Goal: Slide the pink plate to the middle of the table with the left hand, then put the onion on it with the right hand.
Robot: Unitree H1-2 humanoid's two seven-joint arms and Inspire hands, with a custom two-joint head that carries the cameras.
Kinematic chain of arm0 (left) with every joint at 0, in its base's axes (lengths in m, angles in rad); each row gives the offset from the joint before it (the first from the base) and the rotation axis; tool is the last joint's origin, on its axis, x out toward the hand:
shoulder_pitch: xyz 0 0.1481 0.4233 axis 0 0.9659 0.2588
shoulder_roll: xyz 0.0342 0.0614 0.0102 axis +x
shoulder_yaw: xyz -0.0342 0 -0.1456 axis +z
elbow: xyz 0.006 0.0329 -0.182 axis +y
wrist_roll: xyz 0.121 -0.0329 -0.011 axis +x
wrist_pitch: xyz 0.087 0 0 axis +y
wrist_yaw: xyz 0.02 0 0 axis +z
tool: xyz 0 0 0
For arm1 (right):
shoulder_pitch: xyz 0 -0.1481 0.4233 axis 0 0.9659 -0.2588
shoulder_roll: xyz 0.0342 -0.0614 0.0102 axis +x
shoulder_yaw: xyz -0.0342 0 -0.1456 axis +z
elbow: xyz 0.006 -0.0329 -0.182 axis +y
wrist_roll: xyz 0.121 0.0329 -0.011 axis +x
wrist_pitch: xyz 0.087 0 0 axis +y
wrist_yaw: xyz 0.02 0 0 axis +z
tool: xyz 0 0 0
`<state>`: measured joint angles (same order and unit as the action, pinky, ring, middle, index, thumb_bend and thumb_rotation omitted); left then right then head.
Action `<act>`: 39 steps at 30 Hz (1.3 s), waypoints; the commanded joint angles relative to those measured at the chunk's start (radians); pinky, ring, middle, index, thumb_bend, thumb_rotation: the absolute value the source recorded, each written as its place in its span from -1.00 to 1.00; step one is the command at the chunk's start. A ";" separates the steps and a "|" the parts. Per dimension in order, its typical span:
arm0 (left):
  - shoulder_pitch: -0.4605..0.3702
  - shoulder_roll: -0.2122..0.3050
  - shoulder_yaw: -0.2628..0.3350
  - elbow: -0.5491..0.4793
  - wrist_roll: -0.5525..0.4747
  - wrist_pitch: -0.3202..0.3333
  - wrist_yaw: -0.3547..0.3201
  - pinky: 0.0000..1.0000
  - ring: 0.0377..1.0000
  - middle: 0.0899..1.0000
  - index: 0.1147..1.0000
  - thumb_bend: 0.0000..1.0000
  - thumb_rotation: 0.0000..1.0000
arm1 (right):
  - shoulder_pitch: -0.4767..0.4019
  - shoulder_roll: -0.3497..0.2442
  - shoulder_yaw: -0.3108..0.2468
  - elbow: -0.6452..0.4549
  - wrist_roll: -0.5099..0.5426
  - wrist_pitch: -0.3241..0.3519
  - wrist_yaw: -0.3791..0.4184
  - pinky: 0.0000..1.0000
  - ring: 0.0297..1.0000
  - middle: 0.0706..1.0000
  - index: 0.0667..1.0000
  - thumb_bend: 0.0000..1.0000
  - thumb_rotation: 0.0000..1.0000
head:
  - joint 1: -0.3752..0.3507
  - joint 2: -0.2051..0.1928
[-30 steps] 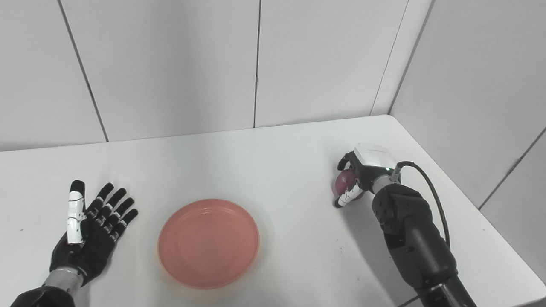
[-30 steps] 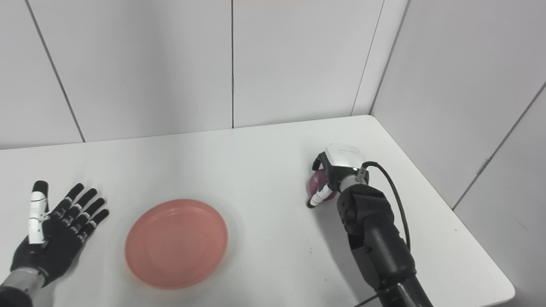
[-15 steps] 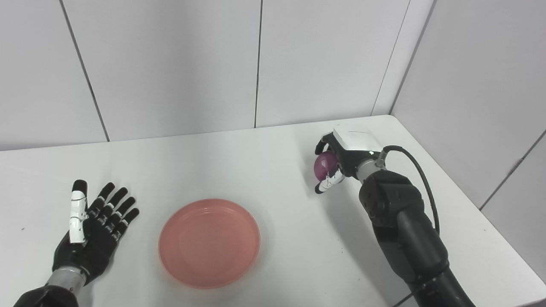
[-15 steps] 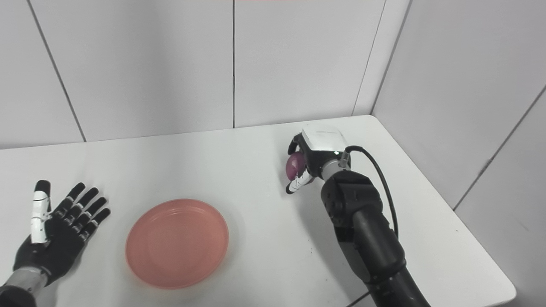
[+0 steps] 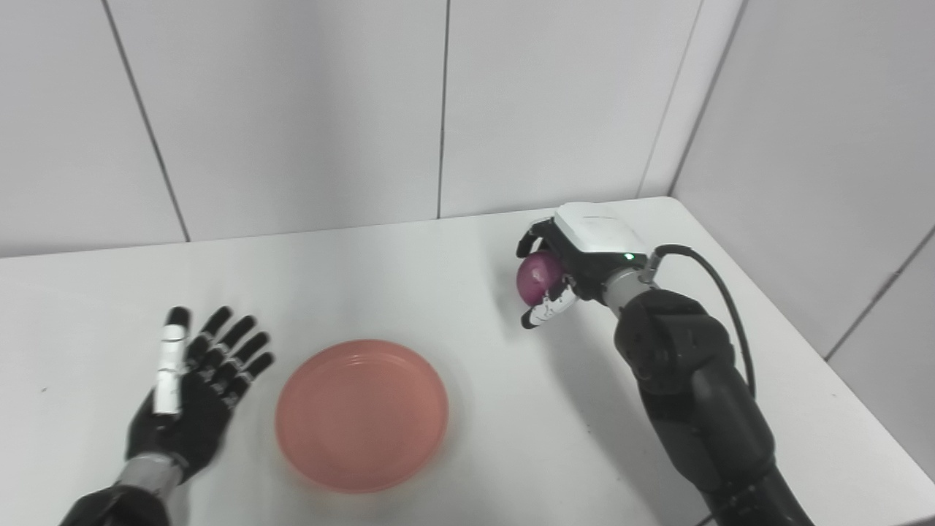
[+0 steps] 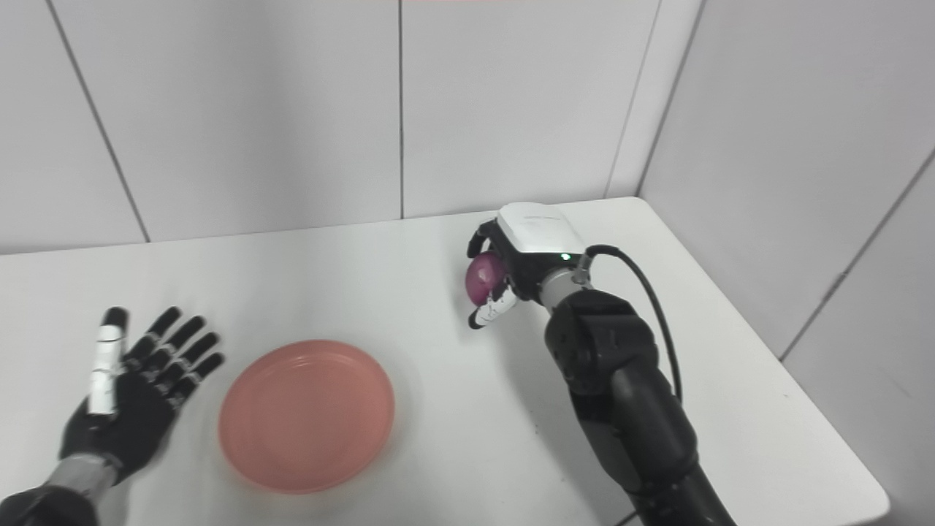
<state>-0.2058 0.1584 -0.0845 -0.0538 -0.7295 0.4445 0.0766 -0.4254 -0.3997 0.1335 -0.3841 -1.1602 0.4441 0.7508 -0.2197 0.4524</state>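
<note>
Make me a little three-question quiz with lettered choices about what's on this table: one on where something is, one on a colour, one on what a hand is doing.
1. Where is the onion?
A. on the plate
B. held above the table, right of the plate
C. lying by the left hand

2. What colour is the plate?
A. pink
B. blue
C. green

3. What is the left hand doing?
A. gripping the plate
B. holding the onion
C. open, holding nothing

Answers:
1. B, as the right hand has its fingers closed round the onion, clear of the table and off to the plate's right.
2. A, its whole surface is salmon pink.
3. C, its fingers are spread apart, beside the plate without touching it.
</note>
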 commanded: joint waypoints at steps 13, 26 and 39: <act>0.017 -0.099 -0.047 -0.028 0.137 0.025 0.043 0.84 0.84 0.85 0.95 0.44 0.70 | -0.038 -0.019 0.078 0.010 0.100 -0.169 -0.097 -0.44 -0.31 -0.12 0.18 0.13 -1.00 | 0.203 0.041; 0.018 -0.154 -0.049 -0.021 0.229 0.025 0.043 0.86 0.83 0.86 0.96 0.45 0.74 | -0.015 0.005 0.148 0.044 0.159 -0.235 -0.156 -0.25 -0.10 -0.10 0.18 0.13 -1.00 | 0.288 0.049; 0.019 -0.174 -0.043 -0.020 0.236 0.025 0.039 0.87 0.83 0.86 0.96 0.42 0.72 | -0.030 0.053 0.188 0.011 0.163 -0.217 -0.118 -0.50 -0.38 -0.12 0.21 0.13 -1.00 | 0.318 0.049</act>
<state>-0.1925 -0.0092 -0.1263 -0.0834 -0.4981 0.4462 0.1141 -0.4133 -0.3526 0.3246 -0.3370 -0.9935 0.2352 0.6371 0.0966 0.5001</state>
